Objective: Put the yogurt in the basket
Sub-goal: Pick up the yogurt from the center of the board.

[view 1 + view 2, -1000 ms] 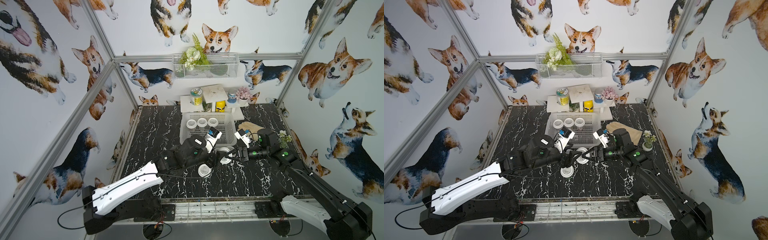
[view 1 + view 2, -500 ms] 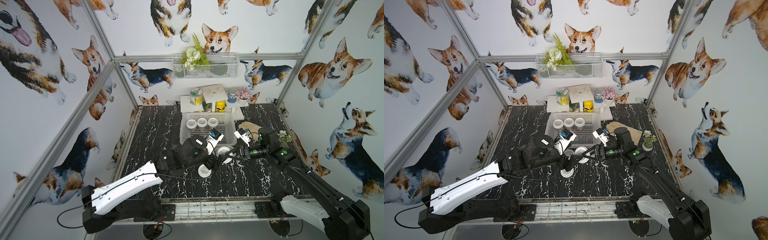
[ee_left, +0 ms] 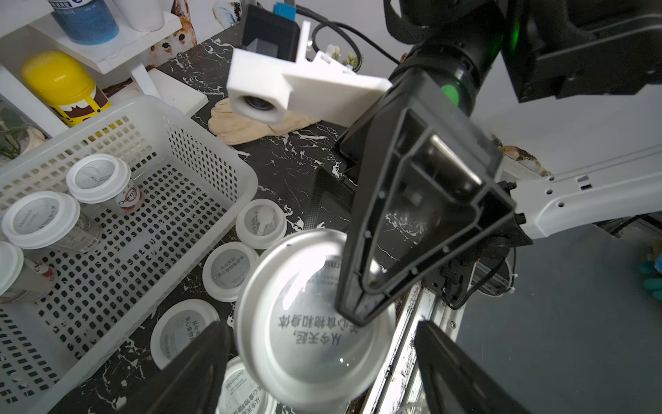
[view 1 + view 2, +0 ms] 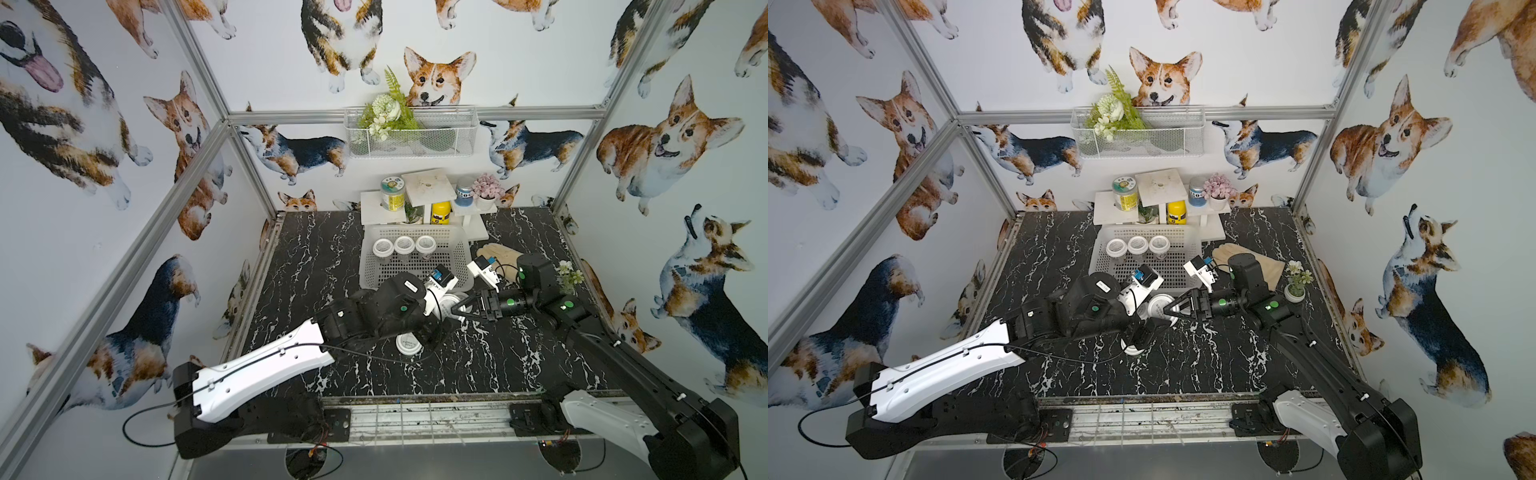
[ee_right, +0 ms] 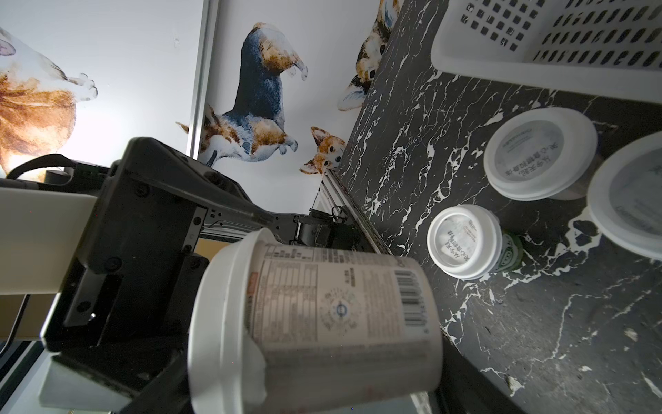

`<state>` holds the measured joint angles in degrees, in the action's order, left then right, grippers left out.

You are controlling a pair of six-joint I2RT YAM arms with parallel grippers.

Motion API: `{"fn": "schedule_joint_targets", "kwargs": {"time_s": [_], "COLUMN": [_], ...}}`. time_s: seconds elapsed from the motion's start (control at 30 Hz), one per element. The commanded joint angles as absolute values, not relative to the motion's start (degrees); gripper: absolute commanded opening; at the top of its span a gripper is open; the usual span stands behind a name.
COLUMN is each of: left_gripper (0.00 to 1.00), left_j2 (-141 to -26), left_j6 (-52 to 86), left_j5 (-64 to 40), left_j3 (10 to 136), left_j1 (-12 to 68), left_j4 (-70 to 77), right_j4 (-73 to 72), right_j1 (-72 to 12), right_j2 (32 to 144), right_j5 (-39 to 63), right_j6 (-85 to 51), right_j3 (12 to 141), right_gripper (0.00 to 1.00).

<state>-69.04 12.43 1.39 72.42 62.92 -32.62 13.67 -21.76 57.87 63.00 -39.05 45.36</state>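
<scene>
While right claw point(image 4: 1169, 309) pinches a white-lidded round yogurt cup point(image 3: 304, 344), left claw point(image 3: 317, 326) spread: likely handover. Next: swing over white slotted basket point(image 3: 200, 157), release.

Blk marble tabletop point(image 4: 316, 257) w/ white veins. Back edge, centre: white stepped stand point(image 4: 376, 210). Just in front of it sits the white slotted basket point(image 4: 368, 270). Beige glove point(image 4: 496, 253) lies flat just beside the basket's right end; small potted flowers point(image 4: 570, 276) nr the right edge. Four yogurt cups point(image 3: 231, 270) stand upright on the marble: three in a row along the basket's near wall, just beside it; a lone cup point(image 4: 408, 345) apart, further fwd.
</scene>
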Motion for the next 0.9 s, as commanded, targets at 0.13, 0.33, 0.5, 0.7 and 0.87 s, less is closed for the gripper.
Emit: {"fn": "schedule_joint_targets", "kwargs": {"time_s": [0.13,0.33,0.5,0.7,0.87], "left_gripper": [0.86,0.85,0.69,0.62,0.61], "left_j2": [-71.52,-73.36,-73.65,-74.0,-73.96], "left_j6": [11.1,11.03,11.07,10.9,10.83], "left_j5": [4.19,6.62,7.97,8.17,8.32], "left_j3": [74.87,76.19,76.46,76.77,76.55], "left_j1": [64.06,65.21,65.21,65.21,65.14], "left_j4": [-35.28,-37.38,-37.93,-38.14,-37.5], "right_j4": [11.76,11.82,12.13,12.61,13.27], "right_j1": [-21.82,-21.8,-21.8,-21.8,-21.56], "right_j2": [57.62,57.92,57.93,57.92,57.91], "right_j5": [64.35,64.2,64.03,63.73,62.53], "right_j6": [-39.33,-39.05,-38.85,-38.41,-37.84], "right_j3": [45.28,45.35,45.09,45.18,45.36], "right_gripper": [0.9,0.9,0.9,0.9,0.9]}}
